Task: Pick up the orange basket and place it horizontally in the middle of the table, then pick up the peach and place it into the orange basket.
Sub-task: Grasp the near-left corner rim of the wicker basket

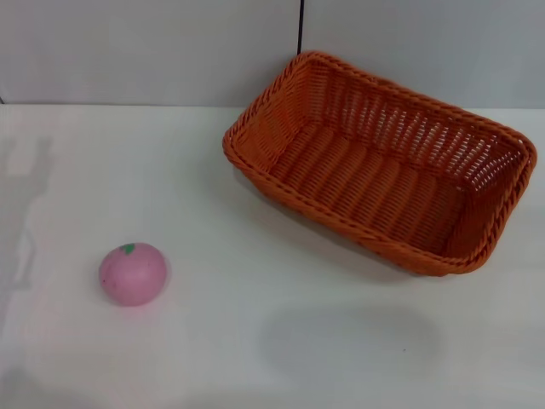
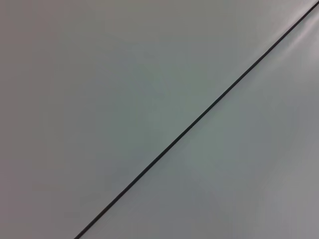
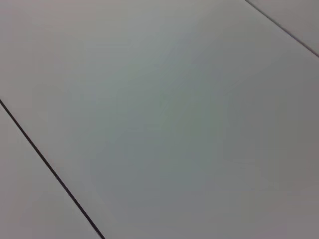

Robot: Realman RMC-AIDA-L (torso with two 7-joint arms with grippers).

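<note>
The orange basket (image 1: 383, 162) rests on the white table (image 1: 255, 341) at the back right, turned at an angle, with its far end close to the wall. Nothing lies inside it. The peach (image 1: 133, 273), pink with a small green leaf mark on top, sits on the table at the front left, well apart from the basket. Neither gripper shows in the head view. Both wrist views show only plain grey panels crossed by thin dark seams, with no fingers and no task object.
A pale wall with a dark vertical seam (image 1: 301, 25) stands behind the table. Bare tabletop stretches between the peach and the basket and along the front edge.
</note>
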